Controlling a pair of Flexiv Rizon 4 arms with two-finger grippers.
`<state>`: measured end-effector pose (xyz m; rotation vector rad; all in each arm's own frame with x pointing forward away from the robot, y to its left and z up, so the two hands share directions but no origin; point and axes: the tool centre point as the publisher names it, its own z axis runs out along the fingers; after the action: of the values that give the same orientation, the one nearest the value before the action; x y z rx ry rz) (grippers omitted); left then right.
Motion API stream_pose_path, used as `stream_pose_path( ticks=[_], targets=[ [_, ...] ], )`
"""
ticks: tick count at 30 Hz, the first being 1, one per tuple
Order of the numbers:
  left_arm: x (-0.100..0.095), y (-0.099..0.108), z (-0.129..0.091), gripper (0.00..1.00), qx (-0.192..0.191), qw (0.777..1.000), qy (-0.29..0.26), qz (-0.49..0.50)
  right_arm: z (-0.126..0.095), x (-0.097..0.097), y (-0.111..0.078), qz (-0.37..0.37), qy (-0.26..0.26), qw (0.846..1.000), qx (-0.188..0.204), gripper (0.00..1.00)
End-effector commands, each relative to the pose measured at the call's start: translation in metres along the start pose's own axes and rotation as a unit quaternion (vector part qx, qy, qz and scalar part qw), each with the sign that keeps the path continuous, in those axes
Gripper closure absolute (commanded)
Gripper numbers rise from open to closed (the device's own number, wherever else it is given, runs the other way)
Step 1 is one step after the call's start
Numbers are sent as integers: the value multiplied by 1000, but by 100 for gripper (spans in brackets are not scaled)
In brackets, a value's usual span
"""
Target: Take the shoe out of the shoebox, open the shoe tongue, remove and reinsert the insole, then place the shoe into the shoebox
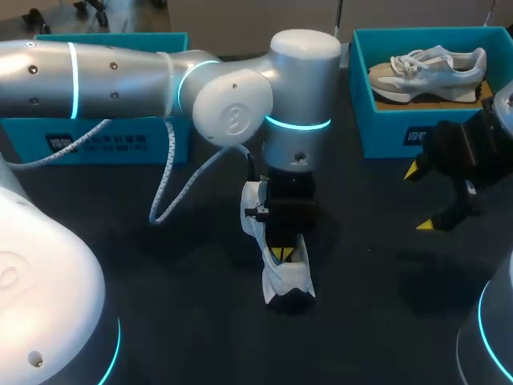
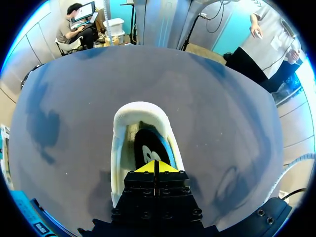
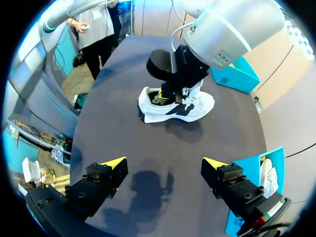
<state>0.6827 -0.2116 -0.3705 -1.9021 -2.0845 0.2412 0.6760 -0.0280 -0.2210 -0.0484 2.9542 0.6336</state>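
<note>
White with dark trim, the shoe (image 1: 287, 277) lies on the black table (image 1: 160, 321) in the head view, outside its box, and you can place everything else from it. Your left gripper (image 1: 280, 255) comes straight down into the shoe's opening, its yellow tips at the collar. Your right gripper (image 1: 422, 198) hangs well to the shoe's right, fingers spread wide with nothing between them. Beyond it, farther from the shoe, stands the teal shoebox (image 1: 385, 128) with a second pale shoe (image 1: 429, 68) lying inside. Another teal box (image 1: 104, 136) sits far to the shoe's left, behind your left arm.

In the left wrist view, the two yellow tips are pressed together, pointing into the shoe's mouth just above the dark insole (image 2: 148, 148) lying inside it. You cannot tell whether they pinch anything.

In the right wrist view, the shoe rests on its sole well ahead of your wide-open right fingers, with the left gripper planted in its opening. The shoebox sits beside the right gripper, apart from the shoe.
</note>
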Motion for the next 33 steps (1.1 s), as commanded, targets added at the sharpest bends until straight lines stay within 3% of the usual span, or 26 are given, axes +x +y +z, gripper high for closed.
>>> stream_pose_path(
  ticks=[1, 8, 33],
  targets=[
    [7, 2, -13, 100, -8, 1000, 2, -5, 1, 0, 0, 0, -1, 1000, 1, 0],
    [13, 2, -22, 100, -14, 1000, 12, -12, 1, 0, 0, 0, -1, 1000, 1, 0],
    [8, -2, 7, 100, 17, 999, 31, -1, 1, 0, 0, 0, -1, 1000, 1, 0]
  ],
)
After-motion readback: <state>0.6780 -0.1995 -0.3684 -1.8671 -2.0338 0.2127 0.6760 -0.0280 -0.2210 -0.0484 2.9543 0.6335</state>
